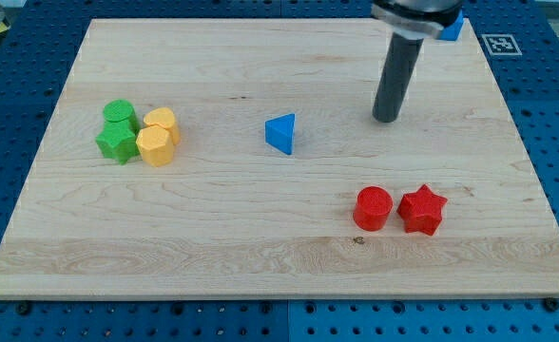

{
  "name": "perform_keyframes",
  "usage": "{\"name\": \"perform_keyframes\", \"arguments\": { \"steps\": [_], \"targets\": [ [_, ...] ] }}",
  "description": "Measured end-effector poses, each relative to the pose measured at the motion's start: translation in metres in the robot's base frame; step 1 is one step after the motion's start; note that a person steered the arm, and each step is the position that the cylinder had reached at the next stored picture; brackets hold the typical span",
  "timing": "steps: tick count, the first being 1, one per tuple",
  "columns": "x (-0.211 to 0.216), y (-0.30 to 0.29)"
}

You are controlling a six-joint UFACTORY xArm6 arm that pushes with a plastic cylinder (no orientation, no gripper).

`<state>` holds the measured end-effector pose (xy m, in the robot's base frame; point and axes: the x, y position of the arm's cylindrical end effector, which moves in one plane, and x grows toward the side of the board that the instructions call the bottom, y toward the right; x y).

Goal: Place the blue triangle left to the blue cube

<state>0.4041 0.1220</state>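
The blue triangle (pixel 281 133) lies near the middle of the wooden board (pixel 260 237). The blue cube (pixel 452 28) sits at the board's top right edge, mostly hidden behind the arm's upper part. My tip (pixel 386 119) rests on the board to the right of the blue triangle and a little higher in the view, with a clear gap between them. The tip is below and to the left of the blue cube.
A green cylinder (pixel 119 113) and green star (pixel 117 142) sit at the left, touching two yellow blocks (pixel 158 138). A red cylinder (pixel 373 208) and red star (pixel 422 209) sit at the lower right. A marker tag (pixel 501 43) lies beyond the board's top right corner.
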Motion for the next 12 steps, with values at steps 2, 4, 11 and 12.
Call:
{"name": "perform_keyframes", "arguments": {
  "steps": [2, 4, 11, 12],
  "targets": [
    [0.037, -0.043],
    [0.08, -0.082],
    [0.015, -0.126],
    [-0.006, -0.118]
  ]
}}
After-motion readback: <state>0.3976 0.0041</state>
